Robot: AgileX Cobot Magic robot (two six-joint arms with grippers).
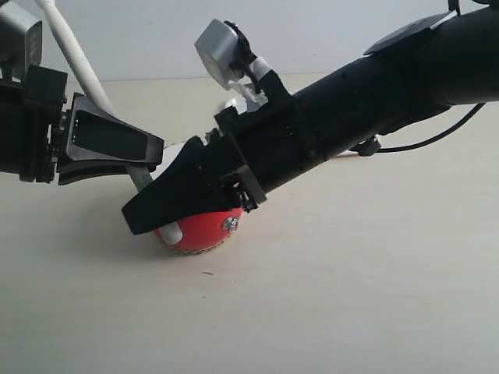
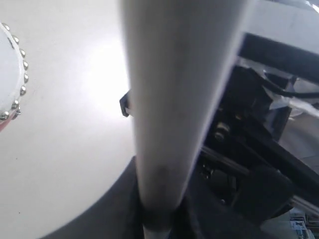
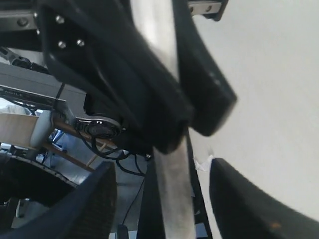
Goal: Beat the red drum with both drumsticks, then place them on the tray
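In the exterior view, the left gripper (image 1: 148, 156) is shut tight on one drumstick (image 1: 74, 54). The stick is long and pale. It goes up and away to the left above the jaws, then slants down under them toward the red drum (image 1: 207, 232). Its low end sits just beside the left side of the drum. The drum stands on the pale table (image 1: 351, 296). The right gripper (image 1: 144, 214) reaches across from the right and hangs low over the drum, hiding its top. I cannot see the tray or a second stick here.

In the left wrist view, the drumstick (image 2: 174, 99) fills the middle and comes straight out of the left gripper (image 2: 159, 219), which squeezes it. The red drum (image 2: 5, 64), with its white skin and shiny studs, is off to one side of the stick, not under it. The black right arm (image 2: 249, 174) is close on the other side.

In the right wrist view, the right gripper (image 3: 169, 209) has its jaws wide apart. The drumstick (image 3: 154, 40) runs between them, and they do not seem to press it. Farther along the same stick, the left gripper (image 3: 149, 109) grips it.

So the stick lies right between the open right jaws, running away from them lengthwise. I think the right gripper only needs to close to take it.
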